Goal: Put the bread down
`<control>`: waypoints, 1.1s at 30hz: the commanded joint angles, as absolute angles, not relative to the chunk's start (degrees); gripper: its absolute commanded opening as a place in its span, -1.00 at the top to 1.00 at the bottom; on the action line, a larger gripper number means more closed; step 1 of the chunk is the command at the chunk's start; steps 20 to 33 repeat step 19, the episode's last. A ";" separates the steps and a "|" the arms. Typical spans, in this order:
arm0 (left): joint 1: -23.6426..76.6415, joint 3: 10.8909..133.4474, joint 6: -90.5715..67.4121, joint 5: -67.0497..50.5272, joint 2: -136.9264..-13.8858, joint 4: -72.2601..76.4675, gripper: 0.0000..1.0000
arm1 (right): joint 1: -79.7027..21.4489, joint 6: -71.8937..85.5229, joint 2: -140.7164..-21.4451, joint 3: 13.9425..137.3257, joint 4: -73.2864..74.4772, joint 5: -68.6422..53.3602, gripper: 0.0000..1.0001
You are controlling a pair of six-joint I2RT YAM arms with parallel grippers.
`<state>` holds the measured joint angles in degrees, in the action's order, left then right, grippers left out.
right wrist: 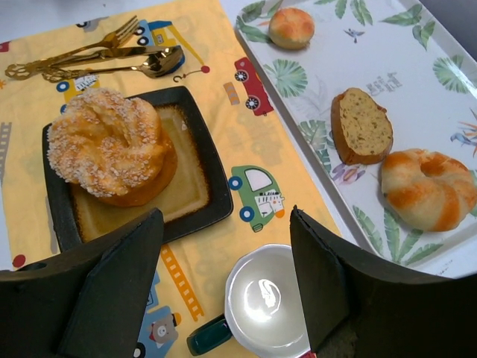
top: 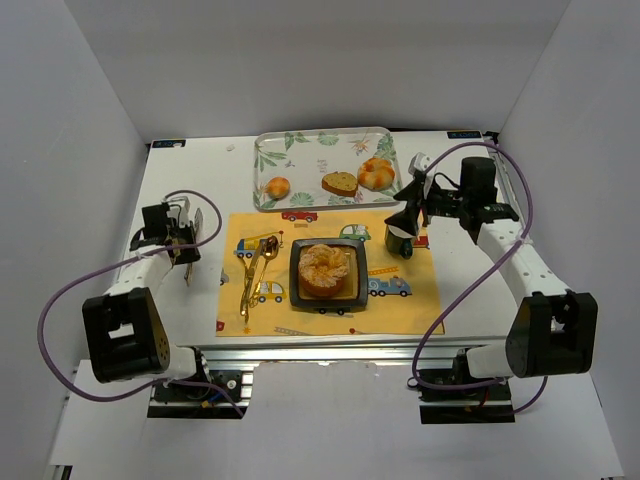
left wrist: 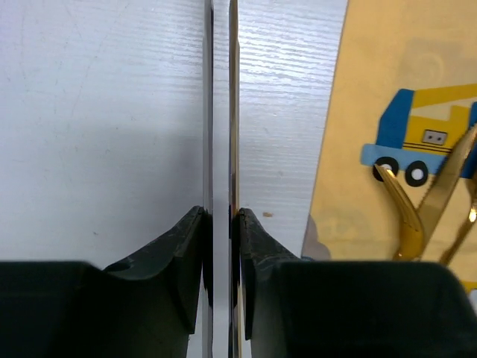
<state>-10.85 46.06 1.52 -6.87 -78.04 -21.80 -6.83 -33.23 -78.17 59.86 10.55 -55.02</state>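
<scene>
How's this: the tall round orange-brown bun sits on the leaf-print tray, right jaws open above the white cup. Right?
No: the right wrist view shows the tall round orange-brown bun on the black square plate, not the leaf-print tray. The right gripper, jaws open, is above the white cup.

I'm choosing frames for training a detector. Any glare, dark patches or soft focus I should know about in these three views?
Top external: even light, soft shadows, sharp. Right wrist: a bright glare spot inside the white cup; the right gripper is near-black; the bread is crisp. Left wrist: the metal strip in the left gripper gleams; fingers dark, placemat slightly soft.
</scene>
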 commanded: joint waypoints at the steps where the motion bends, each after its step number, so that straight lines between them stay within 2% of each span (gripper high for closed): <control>1: -12.74 42.21 5.98 -9.76 -77.87 -9.15 0.32 | -7.29 -32.53 -78.84 63.10 11.08 -52.74 -0.48; 2: -13.09 41.75 5.54 -9.15 -78.31 -8.44 0.22 | -7.38 -32.43 -78.92 63.37 11.25 -52.47 -0.48; 4: -13.53 41.57 4.75 -8.01 -79.98 -9.05 0.11 | -7.91 -30.25 -78.75 63.11 10.38 -48.20 -0.79; 5: -13.88 41.40 4.40 -7.74 -80.42 -9.40 -0.03 | -8.08 -27.02 -78.58 62.84 8.28 -46.77 -0.79; 6: -14.41 41.31 4.39 -8.00 -80.68 -10.62 -0.35 | -8.17 -25.42 -78.57 62.67 7.39 -45.19 -0.79; 8: -14.85 40.61 4.57 -7.91 -79.98 -11.25 -0.59 | -8.44 -23.47 -78.58 62.75 6.77 -41.32 -0.79; 9: -15.64 40.34 4.48 -7.48 -79.37 -11.95 -0.90 | -8.61 -21.12 -78.49 62.67 6.42 -39.57 -0.79; 10: -16.17 40.25 4.31 -7.30 -77.63 -12.21 -0.96 | -9.31 -19.61 -78.40 62.58 5.63 -34.77 -0.79; 17: -17.93 41.31 -2.09 -5.28 -69.90 -14.77 -0.96 | -10.11 -15.65 -78.75 64.77 5.89 -22.86 -0.80; 19: -17.84 41.13 -7.36 -5.80 -67.42 -13.28 -0.96 | -10.11 -15.12 -79.19 66.00 6.07 -22.33 -0.79; 33: -17.84 41.13 -7.36 -5.80 -67.42 -13.28 -0.96 | -10.11 -15.12 -79.19 66.00 6.07 -22.33 -0.79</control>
